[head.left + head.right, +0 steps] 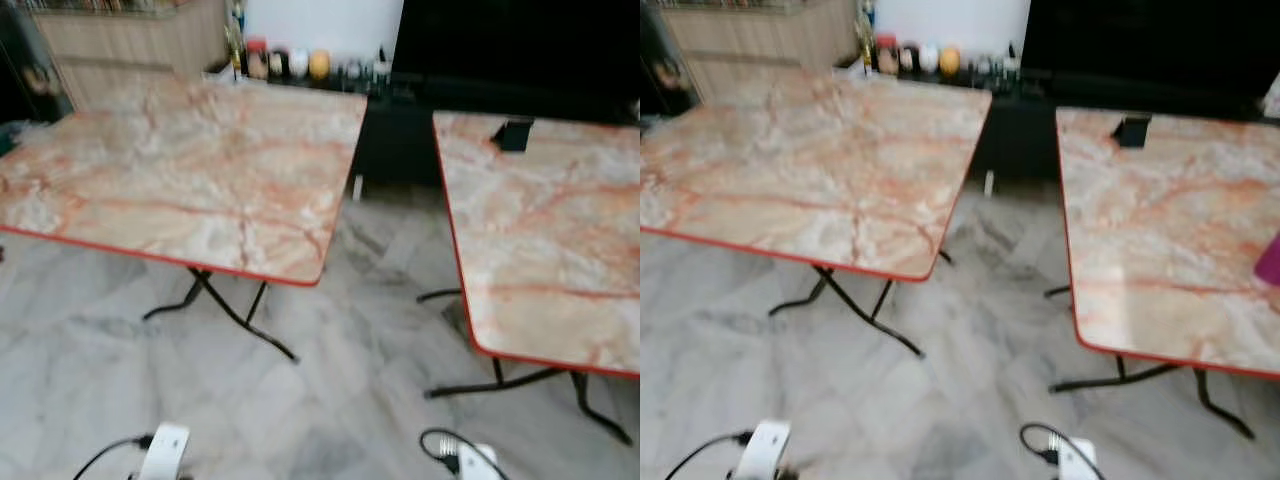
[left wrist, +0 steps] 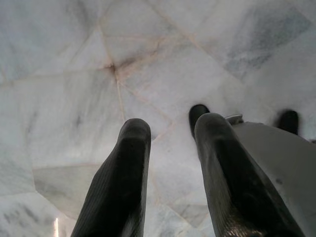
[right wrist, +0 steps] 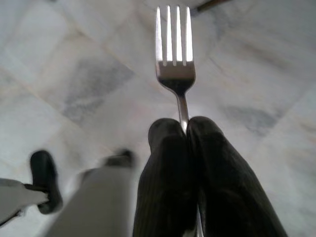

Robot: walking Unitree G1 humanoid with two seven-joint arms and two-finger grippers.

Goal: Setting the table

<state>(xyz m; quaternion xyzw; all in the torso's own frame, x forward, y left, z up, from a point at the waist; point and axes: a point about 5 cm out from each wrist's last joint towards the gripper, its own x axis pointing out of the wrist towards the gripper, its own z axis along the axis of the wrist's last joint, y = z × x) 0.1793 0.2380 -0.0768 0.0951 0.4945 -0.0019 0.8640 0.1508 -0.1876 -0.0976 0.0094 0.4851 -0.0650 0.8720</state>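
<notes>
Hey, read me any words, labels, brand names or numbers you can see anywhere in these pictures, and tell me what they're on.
No text can be read.
Row of bottles and jars behind the left table: any labels are too small and blurred.
Dark object on the right table: no print legible.
Fork pinched in the right gripper: no stamp or brand visible.
Left gripper, open over the marble floor: no marking.
</notes>
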